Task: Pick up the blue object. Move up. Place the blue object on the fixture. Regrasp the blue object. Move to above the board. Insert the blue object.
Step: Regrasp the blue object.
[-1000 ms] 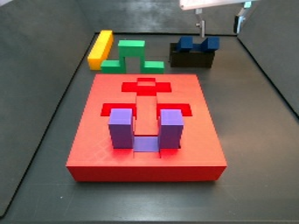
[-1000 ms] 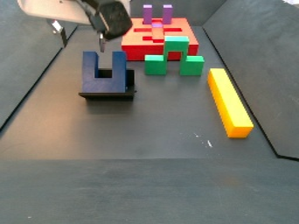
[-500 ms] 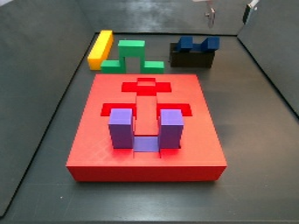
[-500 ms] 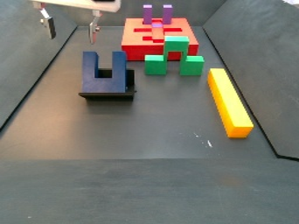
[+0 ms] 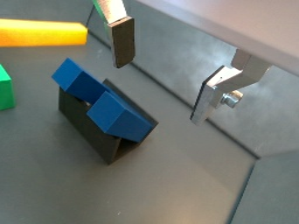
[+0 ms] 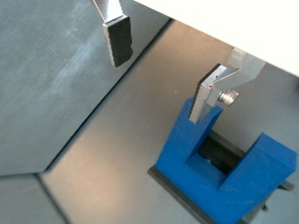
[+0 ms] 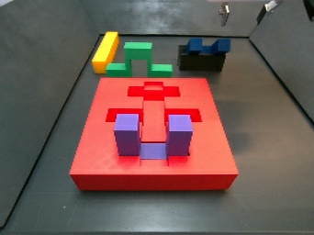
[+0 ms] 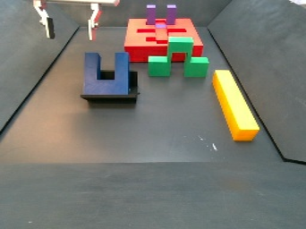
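The dark blue U-shaped object rests on the black fixture with its prongs up, free of the gripper. It also shows in a side view on the fixture, and in both wrist views. My gripper is open and empty, high above and a little beside the blue object. It shows at the top of a side view and in both wrist views. The red board lies in front.
A purple U-shaped block sits in the board's recess. A green block and a yellow bar lie beyond the board, also seen in a side view. Dark walls enclose the floor.
My gripper has stayed high above the blue object, at the top of the side views. It stays open, and the blue object stays on the fixture.
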Motion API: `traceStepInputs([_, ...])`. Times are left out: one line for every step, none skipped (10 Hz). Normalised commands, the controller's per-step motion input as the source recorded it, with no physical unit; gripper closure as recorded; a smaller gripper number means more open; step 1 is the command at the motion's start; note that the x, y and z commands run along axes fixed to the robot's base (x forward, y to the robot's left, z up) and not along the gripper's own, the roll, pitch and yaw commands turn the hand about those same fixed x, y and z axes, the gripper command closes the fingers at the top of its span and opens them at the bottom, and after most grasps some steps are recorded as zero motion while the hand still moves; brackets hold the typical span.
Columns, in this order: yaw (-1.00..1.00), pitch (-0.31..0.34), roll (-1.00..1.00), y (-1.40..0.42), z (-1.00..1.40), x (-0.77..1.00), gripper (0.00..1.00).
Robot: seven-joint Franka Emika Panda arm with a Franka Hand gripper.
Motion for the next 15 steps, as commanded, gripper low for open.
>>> traceStepInputs([0.25,0.254,1.00,-0.26,-0.13,0.22,0.00])
traceStepInputs([0.26,0.209,1.00,-0.28,-0.19,0.22,0.00])
traceStepInputs([0.27,0.180,0.99,-0.29,-0.22,0.17,0.00])
traceStepInputs([0.29,0.149,0.99,-0.29,-0.23,0.12,0.00])
traceStepInputs([0.30,0.114,0.94,-0.31,-0.29,0.11,0.00])
traceStepInputs([0.28,0.097,0.90,-0.25,-0.34,0.09,0.00])
traceStepInputs([0.27,0.091,0.83,-0.16,-0.42,0.01,0.00])
traceStepInputs([0.32,0.009,0.56,-0.03,-0.49,0.00,0.00])
traceStepInputs([0.33,0.000,0.37,0.02,-0.42,0.00,0.00])
traceStepInputs([0.32,0.000,0.30,0.15,-0.35,0.00,0.00])
traceStepInputs([0.31,0.000,0.21,0.11,-0.24,0.00,0.00])
traceStepInputs([0.30,0.000,0.11,0.16,-0.07,0.03,0.00])
traceStepInputs([0.28,0.000,0.10,0.16,-0.04,0.03,0.00])
traceStepInputs([0.23,0.000,0.08,0.07,-0.06,0.00,0.00])
traceStepInputs([0.19,0.000,0.05,0.01,-0.09,0.01,0.00])
